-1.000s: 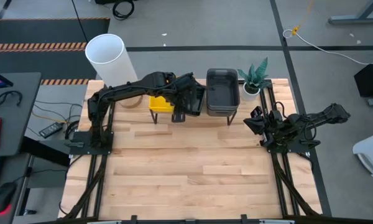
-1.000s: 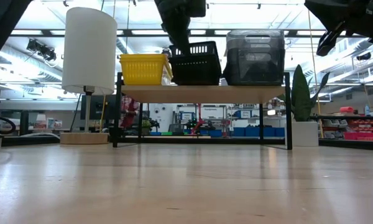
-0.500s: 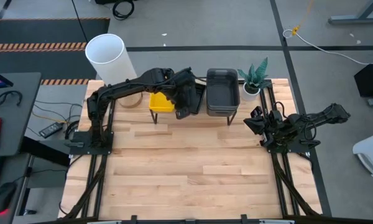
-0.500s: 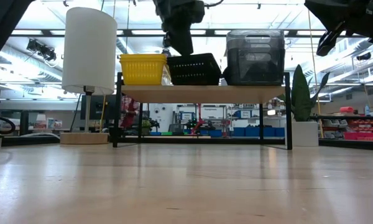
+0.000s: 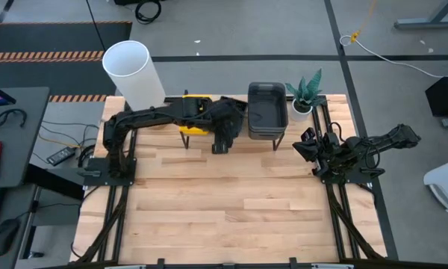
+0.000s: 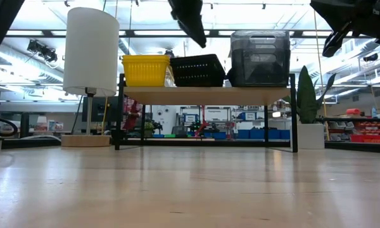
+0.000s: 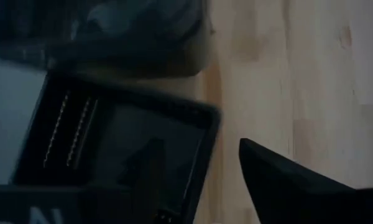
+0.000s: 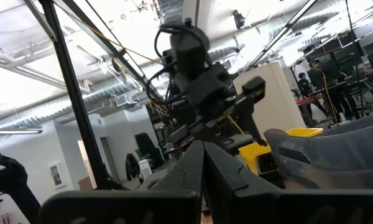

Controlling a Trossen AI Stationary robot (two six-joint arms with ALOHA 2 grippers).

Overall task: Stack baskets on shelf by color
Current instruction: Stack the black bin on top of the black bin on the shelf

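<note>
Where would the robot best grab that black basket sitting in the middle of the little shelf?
Probably the black basket's open top rim, coming from above. On the shelf it sits between the yellow basket and the taller grey baskets, so its sides look hemmed in. The left hand hangs above it.

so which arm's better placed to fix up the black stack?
Left. The left gripper hangs by the black baskets on the shelf; the right gripper sits off at the table's right edge.
</note>
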